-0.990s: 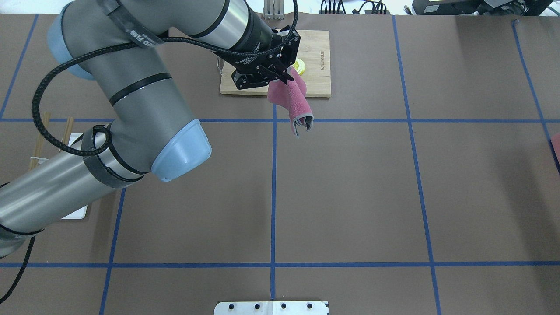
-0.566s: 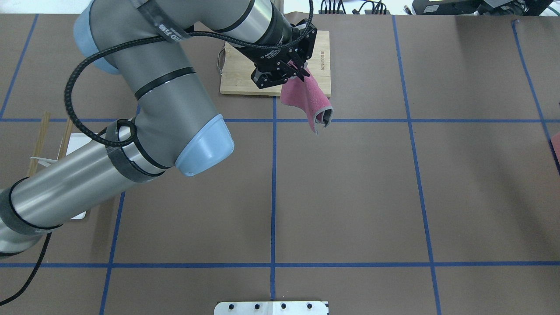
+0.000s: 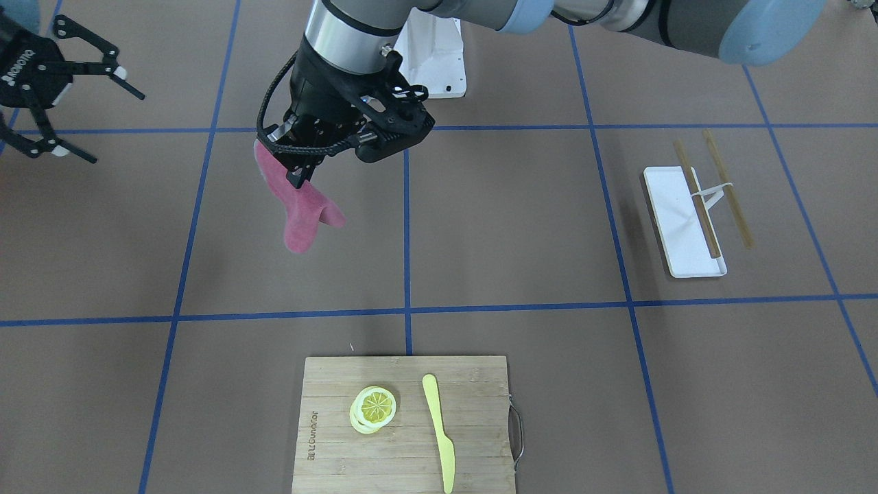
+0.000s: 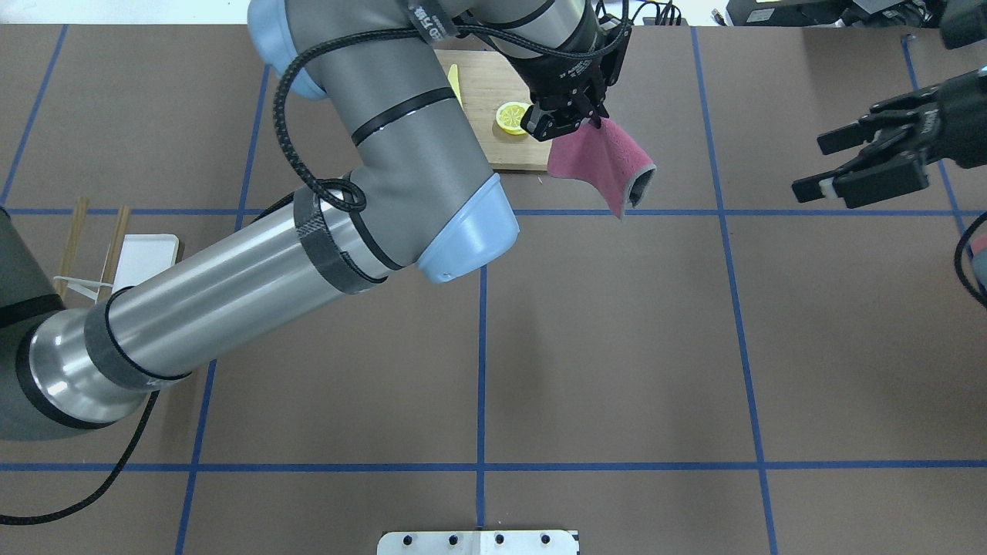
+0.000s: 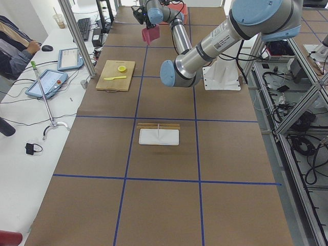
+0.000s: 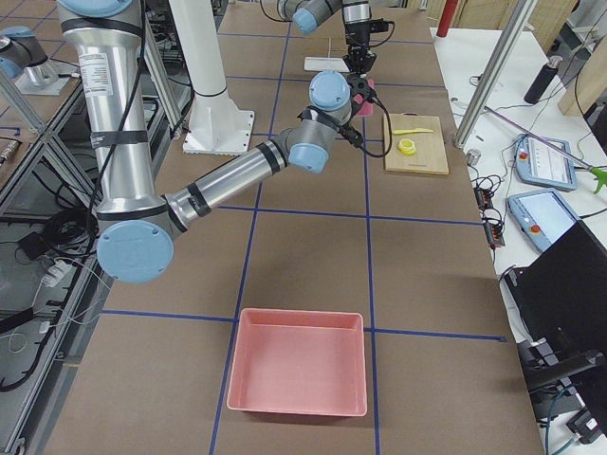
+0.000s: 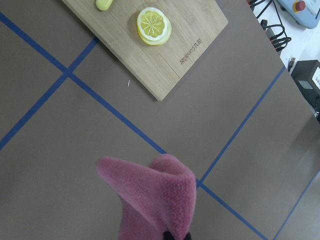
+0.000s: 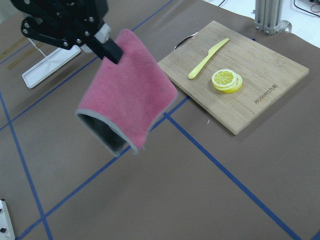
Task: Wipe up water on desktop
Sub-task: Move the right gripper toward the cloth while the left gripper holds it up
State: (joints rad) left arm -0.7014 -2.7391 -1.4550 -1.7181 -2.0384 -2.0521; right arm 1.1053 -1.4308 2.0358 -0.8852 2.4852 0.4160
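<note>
My left gripper (image 4: 590,116) is shut on the top edge of a pink cloth (image 4: 609,162), which hangs folded in the air above the brown desktop (image 4: 617,347) just right of the cutting board. The cloth also shows in the front view (image 3: 298,213), the left wrist view (image 7: 155,200) and the right wrist view (image 8: 127,100). My right gripper (image 4: 810,166) is open and empty at the far right, its fingers pointing toward the cloth. It also shows in the front view (image 3: 118,128). I see no water on the desktop.
A bamboo cutting board (image 3: 329,439) holds lemon slices (image 3: 374,406) and a yellow plastic knife (image 3: 439,432). A white tray (image 3: 669,206) with chopsticks lies on my left side. A pink bin (image 6: 299,374) stands on my right end.
My left arm has swung right with the cloth, from over the cutting board to beyond its right edge. My right gripper has come into the overhead view, open.
</note>
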